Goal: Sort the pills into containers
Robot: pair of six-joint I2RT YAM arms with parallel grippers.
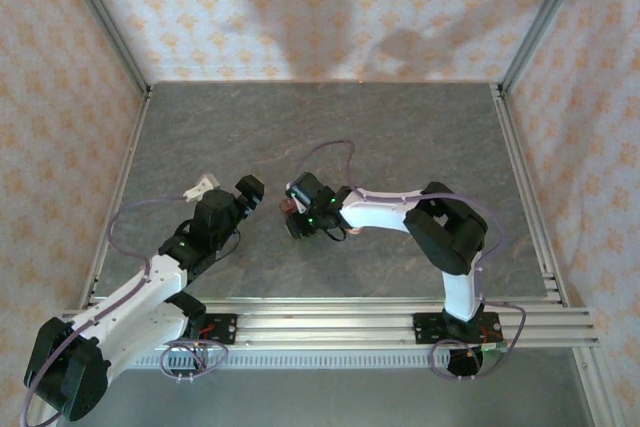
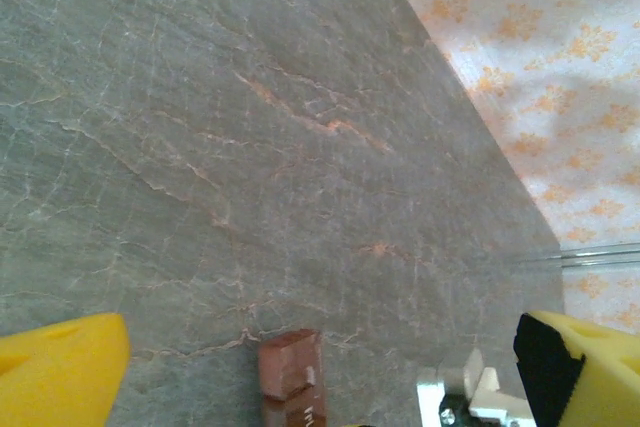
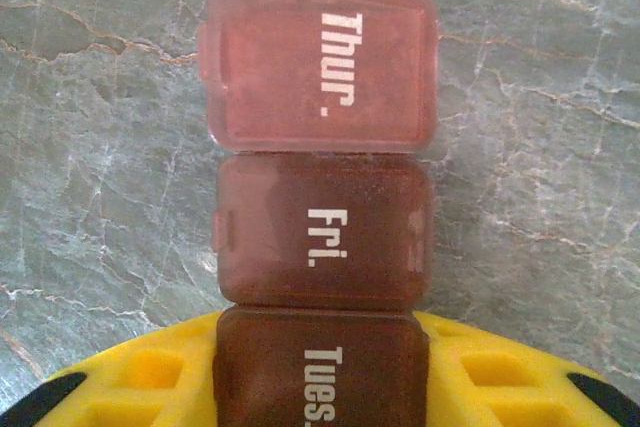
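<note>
Closest to lens: yellow moulded fingers (image 3: pixel 140 377) of right claw (image 3: pixel 320 392), showing either side of a brownish-red translucent plastic strip of joined square containers (image 3: pixel 325 237). Lies flat on grey veined stone-look desk (image 3: pixel 90 147). Shows three lids in that wrist view, lettered "Thur.", "Fri." and "Tues.", the last cut off by the lower edge. Cannot tell whether right claw grasps the strip or merely brackets it; contact hidden under the lid.

From left wrist: one end compartment of same strip, rest cropped at bottom; near it one white fitting with a bolt (image 2: pixel 465 397), too cropped to name. Left claw (image 1: pixel 250 190) released, its two yellow fingers spread wide at both lower corners.

From above: two white-and-black arms, left arm (image 1: pixel 150 287) and right arm (image 1: pixel 390 212), claws near each other at mid-desk yet apart. One small white object (image 1: pixel 203 187) just beside left claw, blurred. Broad grey surface beyond both claws up to patterned far wall (image 1: pixel 330 7); aluminium rails (image 1: pixel 520 177) along left, right and near edges.
</note>
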